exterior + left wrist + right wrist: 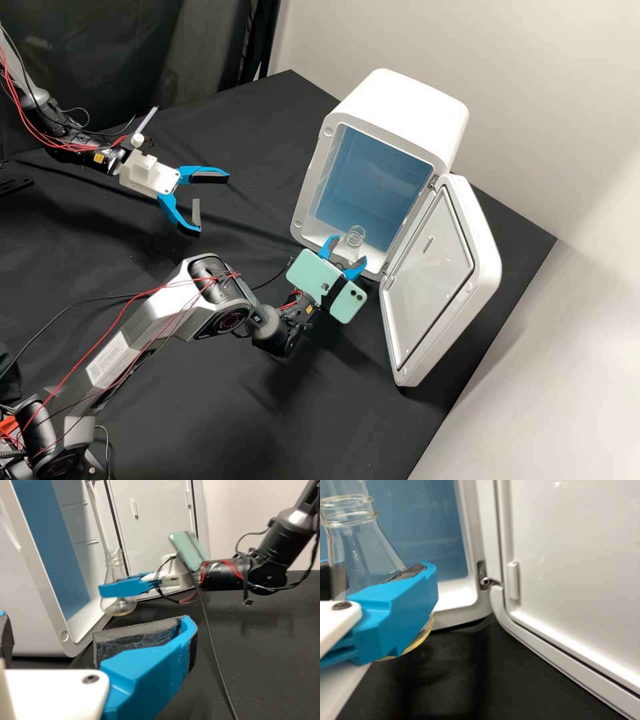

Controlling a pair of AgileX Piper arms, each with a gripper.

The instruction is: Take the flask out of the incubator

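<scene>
The white incubator (400,113) stands open, with a blue interior and its door (440,280) swung down to the right. A clear glass flask (351,241) stands upright at the front lip of the opening. My right gripper (342,259) is shut on the flask, one blue finger on each side of its body. In the right wrist view the flask (360,545) sits between the fingers (395,610). My left gripper (212,203) hangs open and holds nothing, well left of the incubator. From its wrist view I see the flask (116,587) and the right arm's finger (125,586) across it.
A mint-green camera block (327,285) rides on the right wrist. Red and black cables run along both arms. The bench edge (493,313) drops off right behind the open door. Black bench surface lies between the two arms.
</scene>
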